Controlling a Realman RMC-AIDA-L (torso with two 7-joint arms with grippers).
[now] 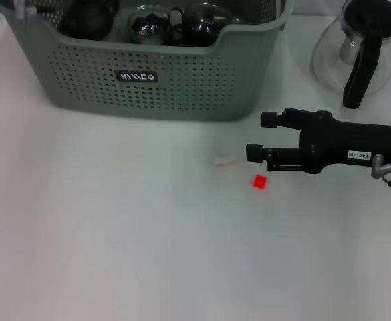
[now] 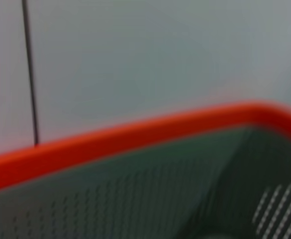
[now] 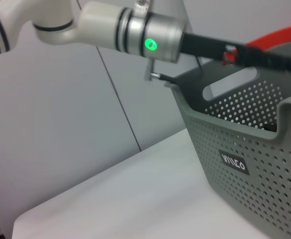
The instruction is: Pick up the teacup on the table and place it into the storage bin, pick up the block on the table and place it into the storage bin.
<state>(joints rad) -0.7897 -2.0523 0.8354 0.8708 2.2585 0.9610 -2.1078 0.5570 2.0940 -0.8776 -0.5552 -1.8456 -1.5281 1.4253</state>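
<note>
The right arm reaches in level above the worktop [image 1: 115, 234], its black pincer [image 1: 262, 136] spread wide and empty, fingers pointing toward the robot's left. The left arm [image 3: 110, 25] stretches over the bin [image 3: 244, 149], its pincer hidden.

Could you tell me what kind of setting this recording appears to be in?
Probably a robot test bench in a lab: a plain white table, bare grey wall panels, and staged props such as the storage bin, a small red block and a glass teapot.

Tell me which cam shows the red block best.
Head view: the red block lies unobstructed on the table, just below the open right gripper. Neither wrist view shows it; both show the storage bin.
</note>
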